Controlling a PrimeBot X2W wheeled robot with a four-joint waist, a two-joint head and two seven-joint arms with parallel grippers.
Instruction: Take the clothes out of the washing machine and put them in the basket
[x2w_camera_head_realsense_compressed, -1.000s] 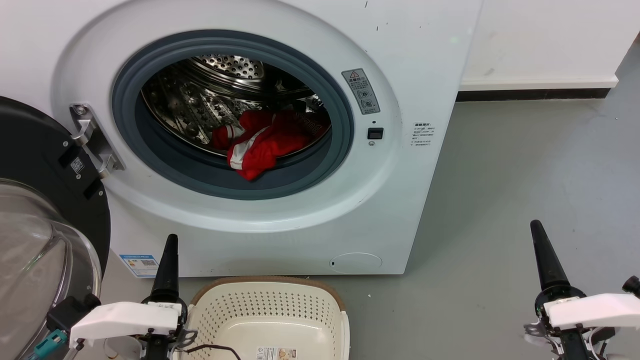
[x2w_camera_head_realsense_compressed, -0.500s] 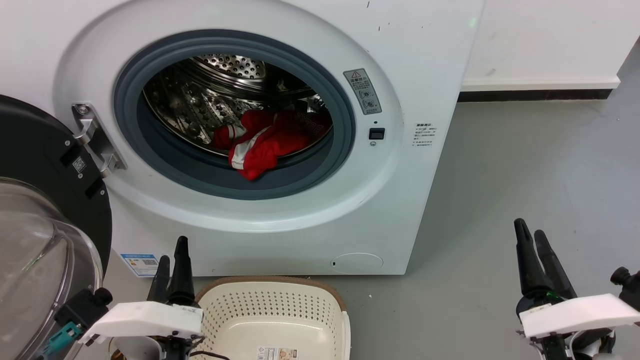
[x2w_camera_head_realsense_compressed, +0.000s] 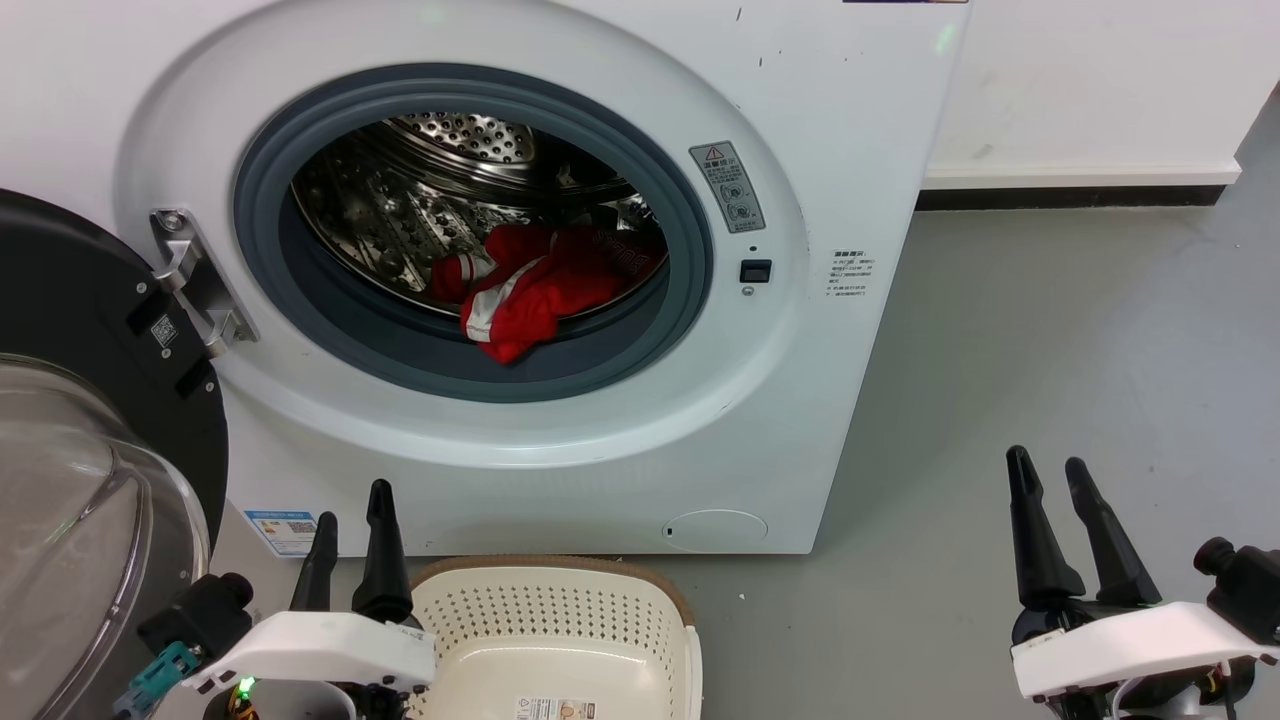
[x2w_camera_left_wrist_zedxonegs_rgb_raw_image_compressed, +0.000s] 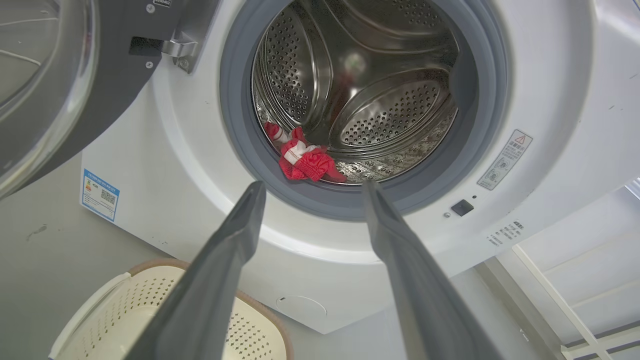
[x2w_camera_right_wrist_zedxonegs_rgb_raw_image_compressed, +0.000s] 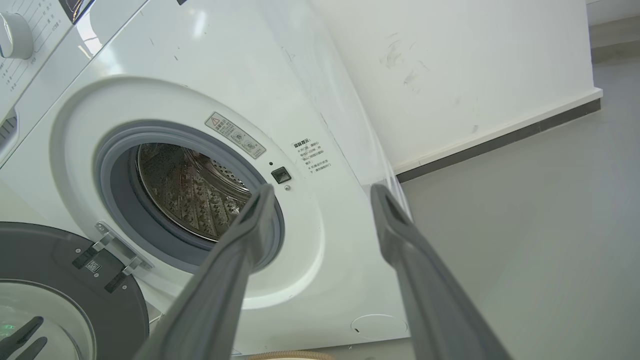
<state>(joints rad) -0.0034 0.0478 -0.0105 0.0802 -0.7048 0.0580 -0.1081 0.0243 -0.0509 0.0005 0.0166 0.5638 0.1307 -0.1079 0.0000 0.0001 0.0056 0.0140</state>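
Note:
The white washing machine (x2w_camera_head_realsense_compressed: 820, 180) stands open, and red clothes (x2w_camera_head_realsense_compressed: 535, 285) with white trim lie at the front of its steel drum, one end draped over the grey gasket. In the left wrist view the clothes (x2w_camera_left_wrist_zedxonegs_rgb_raw_image_compressed: 305, 161) sit low in the porthole, beyond my fingertips. The cream basket (x2w_camera_head_realsense_compressed: 555, 640) rests on the floor just in front of the machine. My left gripper (x2w_camera_head_realsense_compressed: 350, 520) is open beside the basket's left corner, holding nothing. My right gripper (x2w_camera_head_realsense_compressed: 1048, 468) is open over bare floor to the right of the machine, also holding nothing.
The black-rimmed glass door (x2w_camera_head_realsense_compressed: 90, 480) is swung wide at the left, close to my left arm. Grey floor (x2w_camera_head_realsense_compressed: 1050, 330) spreads to the right, up to a white wall with a dark skirting strip (x2w_camera_head_realsense_compressed: 1070, 187).
Both grippers have stayed open, fingers spread. The left one has shifted a little right, the right one a little left.

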